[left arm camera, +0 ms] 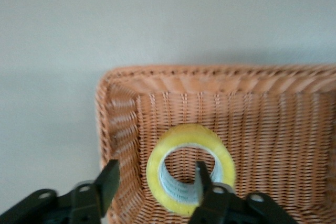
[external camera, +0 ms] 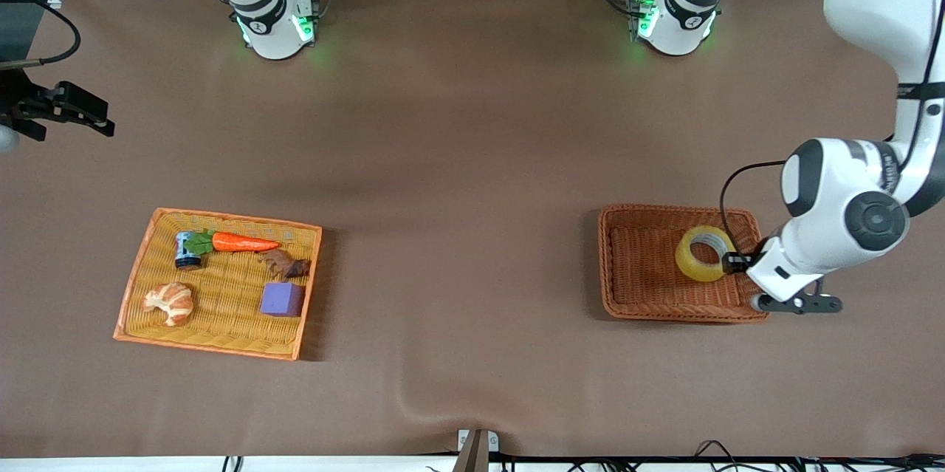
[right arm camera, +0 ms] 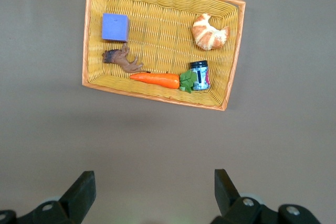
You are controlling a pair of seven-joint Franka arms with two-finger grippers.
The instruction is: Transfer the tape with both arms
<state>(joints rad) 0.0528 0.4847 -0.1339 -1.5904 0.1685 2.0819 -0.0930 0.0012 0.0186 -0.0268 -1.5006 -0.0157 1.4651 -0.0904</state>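
The tape [external camera: 705, 254] is a yellowish translucent ring standing tilted in the brown wicker basket [external camera: 642, 272], close to its wall at the left arm's end of the table. My left gripper [external camera: 738, 274] is opening well above the tape. In the left wrist view one finger [left arm camera: 202, 179] overlaps the ring and the other finger [left arm camera: 107, 179] overlaps the basket wall [left arm camera: 123, 129], but the left gripper [left arm camera: 156, 174] does not straddle the tape's [left arm camera: 178, 145] rim. My right gripper [external camera: 74, 111] is open and empty, up over bare table at the right arm's end [right arm camera: 152, 182].
A yellow wicker tray [external camera: 221, 284] toward the right arm's end holds a carrot [external camera: 244, 242], a croissant [external camera: 170, 302], a purple block [external camera: 281, 299], a small jar [external camera: 187, 249] and a brown figure [external camera: 284, 264]. The right wrist view shows this tray [right arm camera: 157, 24] too.
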